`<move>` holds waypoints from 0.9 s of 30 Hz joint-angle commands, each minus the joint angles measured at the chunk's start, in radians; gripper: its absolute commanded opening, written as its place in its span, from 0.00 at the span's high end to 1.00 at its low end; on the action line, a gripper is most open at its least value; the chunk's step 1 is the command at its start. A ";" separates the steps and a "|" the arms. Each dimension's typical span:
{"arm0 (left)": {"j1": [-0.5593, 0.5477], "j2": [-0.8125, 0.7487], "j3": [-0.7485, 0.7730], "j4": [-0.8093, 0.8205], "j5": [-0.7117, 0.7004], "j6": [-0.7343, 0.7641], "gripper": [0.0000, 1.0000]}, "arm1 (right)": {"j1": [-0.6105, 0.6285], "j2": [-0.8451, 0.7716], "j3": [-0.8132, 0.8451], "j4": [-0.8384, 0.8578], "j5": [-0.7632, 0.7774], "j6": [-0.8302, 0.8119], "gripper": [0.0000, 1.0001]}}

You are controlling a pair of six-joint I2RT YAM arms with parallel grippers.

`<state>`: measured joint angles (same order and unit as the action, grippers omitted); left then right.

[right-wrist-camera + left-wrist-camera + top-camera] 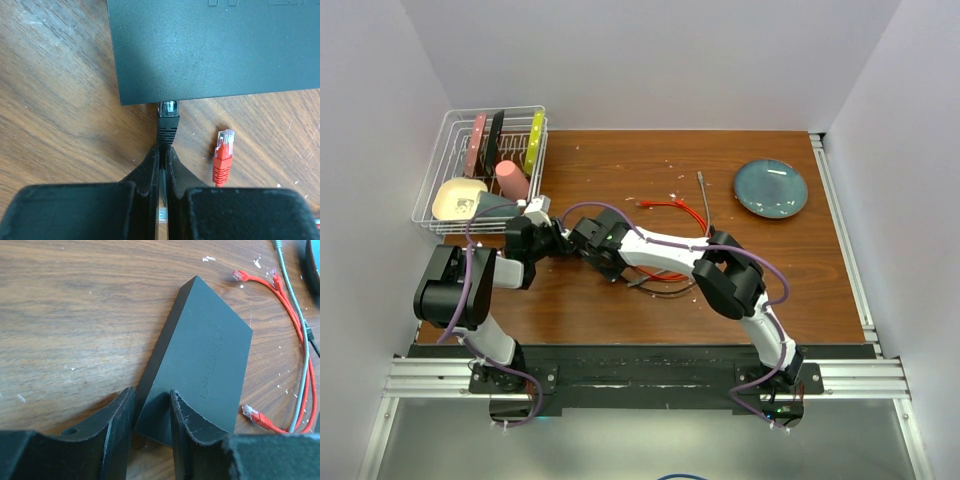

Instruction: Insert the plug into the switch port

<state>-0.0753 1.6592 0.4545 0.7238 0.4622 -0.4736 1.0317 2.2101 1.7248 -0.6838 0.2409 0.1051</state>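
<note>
The flat black box [200, 355] lies on the wooden table. My left gripper [150, 401] is shut on its near corner, one finger on the side edge and one on the top. In the right wrist view the box's edge [215, 50] fills the top. My right gripper [162, 150] is shut on the cable just behind a black plug [168, 120]. The plug's clear tip meets the box's near edge close to its left corner. The port itself is hidden under that edge. In the top view both grippers [548, 240] [582, 237] meet left of centre, covering the box.
A loose red plug [223, 150] lies right of the black plug. Red cable [675, 208] and grey cable [703, 195] trail across the table's middle. A wire dish rack [480, 165] stands at the back left. A round blue-grey plate [771, 188] sits at the back right.
</note>
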 commanded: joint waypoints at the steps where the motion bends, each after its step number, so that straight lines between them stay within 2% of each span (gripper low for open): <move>1: -0.103 -0.007 -0.019 -0.084 0.207 -0.026 0.76 | 0.008 0.071 0.055 0.297 -0.091 -0.007 1.00; 12: -0.135 0.019 -0.023 -0.070 0.228 -0.033 0.80 | 0.008 0.129 0.120 0.311 -0.103 -0.031 1.00; 27: -0.153 0.068 -0.022 -0.043 0.260 -0.048 0.92 | 0.005 0.166 0.205 0.348 -0.075 -0.031 1.00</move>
<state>-0.1097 1.6947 0.4606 0.7883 0.4225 -0.4561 1.0317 2.2749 1.8408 -0.7921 0.2367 0.0849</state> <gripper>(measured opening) 0.375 0.034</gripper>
